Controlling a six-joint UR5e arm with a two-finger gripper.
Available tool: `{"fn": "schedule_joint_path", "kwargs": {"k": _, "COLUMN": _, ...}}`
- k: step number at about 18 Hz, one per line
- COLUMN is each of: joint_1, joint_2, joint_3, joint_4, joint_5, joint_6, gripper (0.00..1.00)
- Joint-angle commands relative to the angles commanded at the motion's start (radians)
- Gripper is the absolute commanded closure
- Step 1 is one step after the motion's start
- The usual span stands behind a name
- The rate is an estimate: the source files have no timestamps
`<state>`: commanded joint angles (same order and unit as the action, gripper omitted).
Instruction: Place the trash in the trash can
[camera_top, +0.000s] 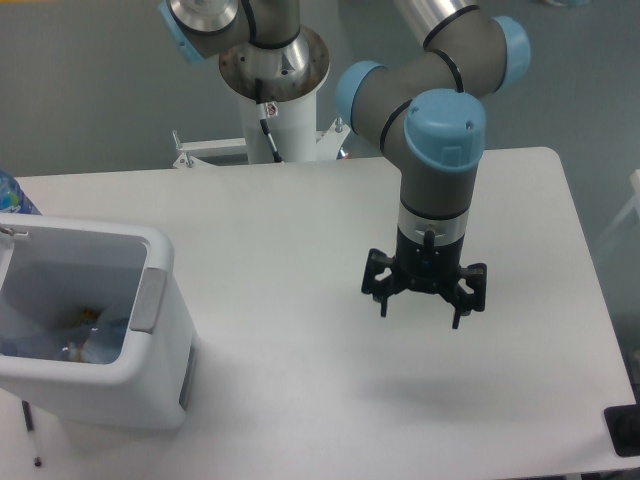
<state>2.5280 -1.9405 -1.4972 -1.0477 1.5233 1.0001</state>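
The white trash can (155, 380) stands at the table's left front, with a grey panel on its right rim. Inside it lie pieces of trash (90, 335): a bluish clear item and something with a yellowish tint, hard to make out. My gripper (420, 312) hangs open over the white table (270, 220), right of centre, far from the can. Nothing is between its fingers.
The arm's base column (275, 90) rises at the back edge of the table. A blue bottle top (12, 195) shows at the far left edge. A dark object (625, 430) sits at the table's right front corner.
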Motion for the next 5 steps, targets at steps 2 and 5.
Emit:
{"fn": "schedule_joint_path", "kwargs": {"k": 2, "joint_1": -0.005, "joint_2": -0.002, "joint_3": -0.003, "joint_4": 0.005, "joint_5": 0.002, "joint_6": 0.002, "gripper": 0.00}}
{"fn": "schedule_joint_path", "kwargs": {"k": 5, "joint_1": -0.009, "joint_2": -0.002, "joint_3": -0.009, "joint_4": 0.003, "joint_5": 0.032, "joint_6": 0.002, "gripper": 0.00}}
